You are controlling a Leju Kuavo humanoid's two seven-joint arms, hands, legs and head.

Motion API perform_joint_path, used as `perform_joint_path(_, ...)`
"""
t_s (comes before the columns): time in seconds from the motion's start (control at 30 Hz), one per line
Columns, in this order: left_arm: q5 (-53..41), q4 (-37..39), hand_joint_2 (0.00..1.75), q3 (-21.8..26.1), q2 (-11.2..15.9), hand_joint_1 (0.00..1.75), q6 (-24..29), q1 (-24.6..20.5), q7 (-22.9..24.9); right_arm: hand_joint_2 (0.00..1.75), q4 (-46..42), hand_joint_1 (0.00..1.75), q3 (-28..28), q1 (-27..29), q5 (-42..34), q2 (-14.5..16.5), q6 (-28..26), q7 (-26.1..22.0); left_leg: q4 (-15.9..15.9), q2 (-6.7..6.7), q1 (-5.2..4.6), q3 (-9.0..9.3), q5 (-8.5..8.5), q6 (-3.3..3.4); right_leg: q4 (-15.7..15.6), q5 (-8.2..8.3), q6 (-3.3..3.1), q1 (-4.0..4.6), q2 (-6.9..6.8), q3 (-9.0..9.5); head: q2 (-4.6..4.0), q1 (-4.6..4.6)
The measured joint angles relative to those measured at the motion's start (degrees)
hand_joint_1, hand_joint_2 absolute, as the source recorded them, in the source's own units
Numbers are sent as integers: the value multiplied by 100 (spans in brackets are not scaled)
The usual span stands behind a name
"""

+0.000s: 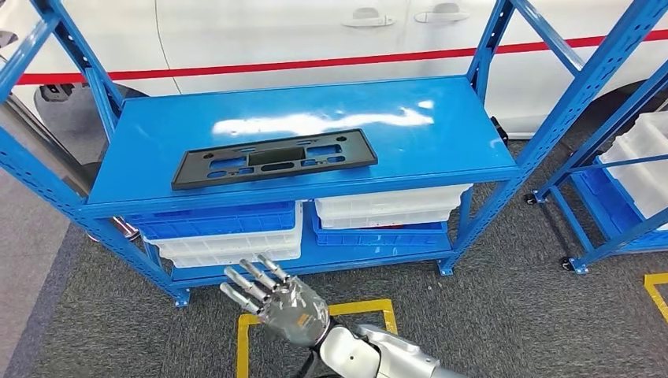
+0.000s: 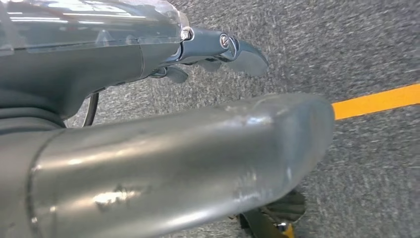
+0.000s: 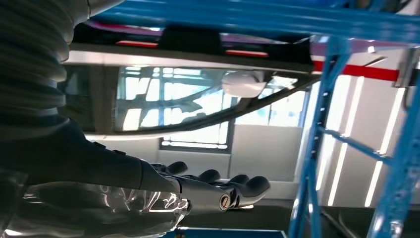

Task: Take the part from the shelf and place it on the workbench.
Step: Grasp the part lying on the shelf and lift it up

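Note:
The part is a flat black rectangular panel (image 1: 274, 157) with several cut-outs, lying on the top board of the blue shelf (image 1: 441, 118), toward its front left. My right hand (image 1: 276, 303) hovers low in front of the shelf, below the panel and apart from it, its fingers stretched out and holding nothing. In the right wrist view the same hand (image 3: 198, 191) has straight fingers pointing past a blue shelf upright (image 3: 317, 148). My left hand (image 2: 198, 148) hangs over the grey carpet, thumb and dark fingers (image 2: 242, 52) extended and holding nothing.
White and blue bins (image 1: 228, 232) fill the shelf's lower level. A second blue rack with white bins (image 1: 638, 165) stands at the right. A white car with a red stripe (image 1: 315, 31) is behind the shelf. Yellow floor tape (image 1: 370, 309) marks the carpet.

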Motion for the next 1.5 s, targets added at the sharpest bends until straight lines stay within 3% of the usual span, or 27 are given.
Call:
perform_joint_path(0.07,17,1,0,46,5,0,-48,-5,-20,175,154,0,-259,96,0,171,-2,-239,-8,6,6,-8,-4,-53,-138,10,-30,31,-8,48,0,-10)
perform_joint_path(0.17,46,0,0,93,33,0,-132,-3,-69,175,279,0,-594,210,-3,357,-6,-525,129,11,16,-52,-104,-155,-289,31,-54,-34,-1,141,0,-17)
perform_joint_path(0.27,55,1,0,152,46,0,-216,5,-107,175,380,0,-927,356,-96,546,-8,-874,1084,4,91,-519,-544,-285,-347,10,-75,-67,-15,218,0,-37)
perform_joint_path(0.33,56,1,0,191,55,0,-218,25,-108,175,446,0,-1119,467,-216,638,-7,-1038,1555,6,157,-782,-640,-367,-322,-16,-51,-86,-19,246,0,-37)
perform_joint_path(0.37,56,1,0,207,62,0,-215,36,-105,175,473,0,-1216,514,-267,681,-8,-1100,1472,7,191,-763,-513,-407,-299,-35,-28,-105,-12,258,1,-37)
perform_joint_path(0.43,56,1,0,230,70,0,-211,43,-98,175,512,0,-1396,573,-316,771,-7,-1187,781,10,257,-460,-99,-492,-224,-108,43,-158,9,281,1,-37)
perform_joint_path(0.47,55,2,0,239,70,0,-211,44,-94,175,526,0,-1470,585,-325,808,-7,-1207,434,7,261,-297,26,-516,-174,-150,89,-167,21,278,1,-53)
perform_joint_path(0.53,55,4,0,255,66,0,-210,38,-89,175,544,0,-1580,602,-332,864,-7,-1231,133,-11,243,-154,47,-458,-111,-200,168,-159,32,258,1,-81)
perform_joint_path(0.67,27,5,0,313,69,0,-210,46,-79,175,552,0,-1779,669,-311,930,-11,-1362,118,-18,226,-142,4,-225,-21,-291,262,-164,25,233,1,-60)
perform_joint_path(0.73,-3,5,0,334,71,0,-211,47,-81,175,548,0,-1888,692,-300,961,-13,-1446,101,-10,219,-116,-6,-144,497,-553,286,-174,12,-20,1,-41)
perform_joint_path(0.8,-30,5,0,348,71,0,-213,43,-84,175,546,0,-1984,726,-299,973,-10,-1515,102,-11,189,-98,-30,-94,1265,-826,283,-166,9,-458,1,-29)
perform_joint_path(0.83,-43,5,0,357,71,0,-214,43,-84,175,546,0,-2028,750,-300,974,-8,-1544,102,-15,170,-80,-45,-79,1497,-845,270,-157,9,-620,2,-27)
perform_joint_path(0.87,-55,5,0,367,71,0,-214,45,-82,175,545,0,-2069,771,-301,979,-4,-1566,102,-20,152,-55,-63,-69,1510,-745,243,-143,9,-676,1,-26)
perform_joint_path(0.9,-66,5,0,376,71,0,-213,47,-80,175,542,0,-2106,784,-302,985,-1,-1582,101,-25,133,-21,-84,-64,1308,-548,200,-120,10,-623,1,-24)
perform_joint_path(0.93,-74,5,0,384,70,0,-212,49,-78,175,536,0,-2140,789,-303,996,1,-1593,100,-29,118,15,-109,-62,928,-293,133,-87,11,-477,1,-23)
perform_joint_path(1.0,-82,7,0,396,55,0,-210,47,-75,175,523,0,-2195,787,-304,1021,2,-1607,98,-33,92,61,-155,-85,237,11,-6,-22,7,-182,1,-46)
perform_joint_path(1.03,-85,8,0,404,49,0,-210,43,-75,175,519,0,-2219,789,-304,1032,3,-1612,92,-33,95,67,-167,-109,45,56,-48,5,8,-104,1,-55)
perform_joint_path(1.1,-85,9,0,420,49,0,-210,31,-75,175,517,0,-2252,796,-304,1050,3,-1617,59,-30,111,79,-174,-174,-56,35,-66,27,19,-70,1,-55)
perform_joint_path(1.2,-90,9,0,434,66,0,-207,25,-76,175,495,0,-2285,801,-310,1101,3,-1624,206,-20,107,65,-314,-249,-241,65,-62,-52,13,85,1,-64)
perform_joint_path(1.3,-119,9,0,465,74,0,-200,26,-71,175,488,0,-2314,808,-337,1134,4,-1643,1146,-18,141,-417,-730,-321,-313,39,-75,-79,-8,192,1,-85)
perform_joint_path(1.33,-128,9,0,478,78,0,-197,32,-65,175,488,0,-2333,822,-355,1135,4,-1648,1424,-17,157,-589,-790,-354,-307,23,-71,-81,-8,202,1,-85)
perform_joint_path(1.37,-139,9,0,489,82,0,-194,41,-56,175,488,0,-2355,836,-379,1136,4,-1653,1519,-16,173,-677,-741,-384,-298,4,-64,-86,-4,212,1,-84)
perform_joint_path(1.4,-154,9,0,497,85,0,-192,50,-47,175,488,0,-2380,846,-403,1136,4,-1655,1414,-15,193,-666,-587,-411,-284,-18,-48,-95,5,228,1,-85)
perform_joint_path(1.47,-187,10,0,511,87,0,-190,56,-36,175,486,0,-2433,849,-442,1140,5,-1655,753,-8,237,-418,-141,-451,-234,-82,10,-113,19,260,1,-88)
perform_joint_path(1.5,-207,10,0,516,87,0,-190,50,-32,175,483,0,-2463,843,-458,1144,8,-1651,425,-9,241,-283,-7,-448,-191,-118,50,-106,24,257,1,-93)
